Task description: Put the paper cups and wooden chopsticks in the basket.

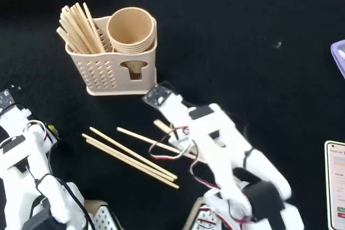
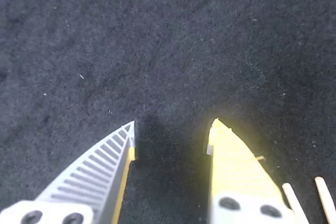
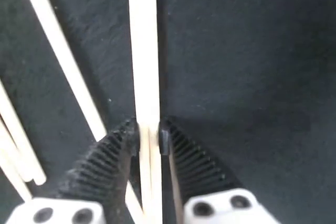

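Observation:
A beige slotted basket [image 1: 108,71] stands at the back left of the black table, holding a stack of paper cups [image 1: 131,29] and a bundle of wooden chopsticks [image 1: 81,28]. Several loose chopsticks [image 1: 129,157] lie on the cloth in front of it. My right gripper [image 3: 149,132] is shut on a pair of chopsticks [image 3: 144,51] that lie side by side between its black fingers. In the high view this pair [image 1: 161,127] pokes out from under the right arm [image 1: 215,138]. My left gripper [image 2: 173,129] hangs open over bare cloth at the table's front left, nothing between its fingers.
Two chopstick ends [image 2: 296,200] lie beside the yellow right finger. More loose sticks [image 3: 63,56] lie beside the held pair. A purple object [image 1: 338,55] and a phone [image 1: 335,184] sit at the right edge. The left arm [image 1: 21,160] is at the front left.

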Tool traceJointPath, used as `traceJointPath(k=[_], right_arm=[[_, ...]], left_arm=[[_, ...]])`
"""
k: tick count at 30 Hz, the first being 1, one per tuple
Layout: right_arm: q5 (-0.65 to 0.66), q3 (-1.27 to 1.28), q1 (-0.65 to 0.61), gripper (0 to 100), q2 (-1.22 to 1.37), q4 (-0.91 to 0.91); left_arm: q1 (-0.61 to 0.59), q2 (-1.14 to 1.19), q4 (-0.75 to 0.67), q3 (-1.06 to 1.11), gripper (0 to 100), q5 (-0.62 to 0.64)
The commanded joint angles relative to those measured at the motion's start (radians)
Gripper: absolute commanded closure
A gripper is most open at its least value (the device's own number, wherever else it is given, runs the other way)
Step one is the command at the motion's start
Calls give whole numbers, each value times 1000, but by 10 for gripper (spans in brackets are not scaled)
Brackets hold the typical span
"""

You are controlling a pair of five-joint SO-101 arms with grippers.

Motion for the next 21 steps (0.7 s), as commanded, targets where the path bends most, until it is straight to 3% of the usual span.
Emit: traceJointPath(k=[1, 5, 10, 17, 21], right_arm=[[-40, -101, 18, 988, -217, 98], [-95, -148, -9, 988, -438, 146], [-226, -147, -106, 988, -654, 44], [-402, -257, -339, 988, -825, -236], [-408, -285, -347, 988, -783, -537]], left_arm=[[10, -23, -9, -12, 776, -5], [10, -23, -9, -12, 776, -5], [12, -21, -9, -12, 776, -5], [12, -17, -11, -12, 776, -5], [12, -15, -12, -12, 776, -5]])
